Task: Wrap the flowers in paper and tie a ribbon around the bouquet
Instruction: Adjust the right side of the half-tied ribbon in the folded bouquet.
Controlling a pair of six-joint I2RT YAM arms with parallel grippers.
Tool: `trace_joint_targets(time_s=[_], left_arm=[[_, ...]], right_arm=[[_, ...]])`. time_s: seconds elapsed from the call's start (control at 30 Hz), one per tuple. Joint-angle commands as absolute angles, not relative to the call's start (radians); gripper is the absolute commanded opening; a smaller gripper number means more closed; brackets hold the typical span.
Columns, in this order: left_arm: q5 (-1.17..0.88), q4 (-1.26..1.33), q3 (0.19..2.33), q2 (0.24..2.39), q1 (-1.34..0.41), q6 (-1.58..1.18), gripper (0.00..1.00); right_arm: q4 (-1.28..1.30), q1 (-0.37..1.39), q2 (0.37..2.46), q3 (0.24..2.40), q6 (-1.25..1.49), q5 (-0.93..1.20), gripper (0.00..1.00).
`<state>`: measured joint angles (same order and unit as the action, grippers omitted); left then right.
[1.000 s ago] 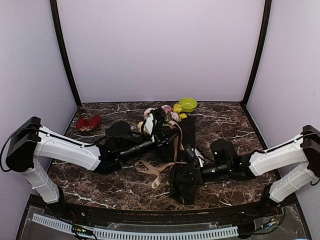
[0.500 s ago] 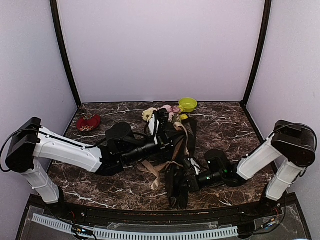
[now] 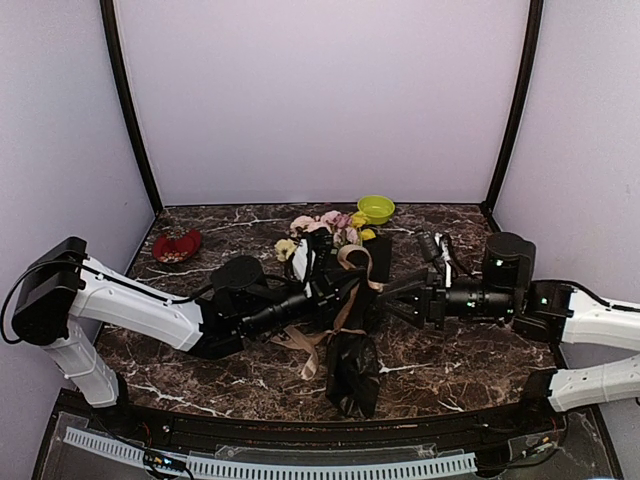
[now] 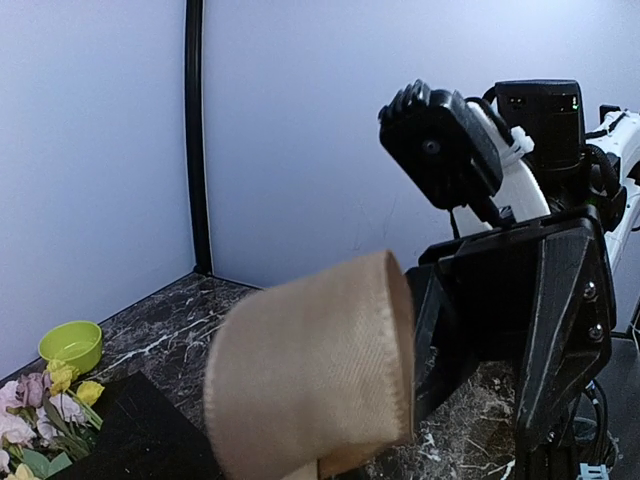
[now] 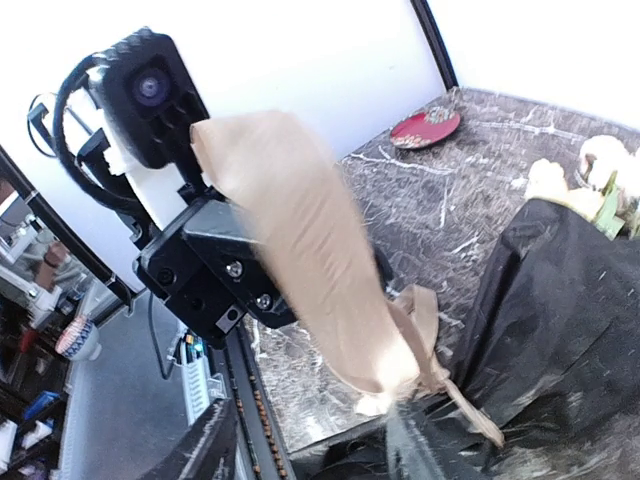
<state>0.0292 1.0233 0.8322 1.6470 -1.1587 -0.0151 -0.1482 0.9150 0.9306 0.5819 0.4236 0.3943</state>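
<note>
Ribbon [image 4: 310, 370] loop clamped in left hand [image 3: 340, 285] beside the paper [image 3: 352, 375]; we record right hand [image 3: 395, 298] spread wide, empty, facing it over the worktop [image 3: 450, 360].

Soft, even light with a faint sheen on the marbled table [image 3: 450, 350]; both wrist views blur the close ribbon [image 4: 310, 370] (the right one's wall [image 5: 330, 60] blows out white).

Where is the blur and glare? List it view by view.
Left wrist: the ribbon sits too near the lens and is soft. Right wrist: ribbon smeared, back wall blown out white, sheen on the paper. Top external: sharp and evenly lit.
</note>
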Motion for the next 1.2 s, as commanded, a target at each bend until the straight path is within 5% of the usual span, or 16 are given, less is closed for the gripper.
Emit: trace_joint_targets(time_s=[0.0,0.13,0.87,1.17], left_arm=[[0.038,1.048,0.847,1.647,-1.164,-0.011,0.00],[0.035,1.040,0.866,1.638,-1.164,-0.031,0.00],[0.020,1.012,0.859,1.649,-1.163,-0.078,0.00],[0.038,0.973,0.856,1.630,-1.163,-0.071,0.00]], right_arm=[[-0.060,0.910,0.939,0.613,0.347,0.340,0.55],[-0.083,0.910,1.008,0.609,0.276,0.326,0.63],[-0.583,0.918,1.337,0.614,0.237,0.324,0.63],[-0.499,0.914,1.362,0.655,0.237,0.324,0.63]])
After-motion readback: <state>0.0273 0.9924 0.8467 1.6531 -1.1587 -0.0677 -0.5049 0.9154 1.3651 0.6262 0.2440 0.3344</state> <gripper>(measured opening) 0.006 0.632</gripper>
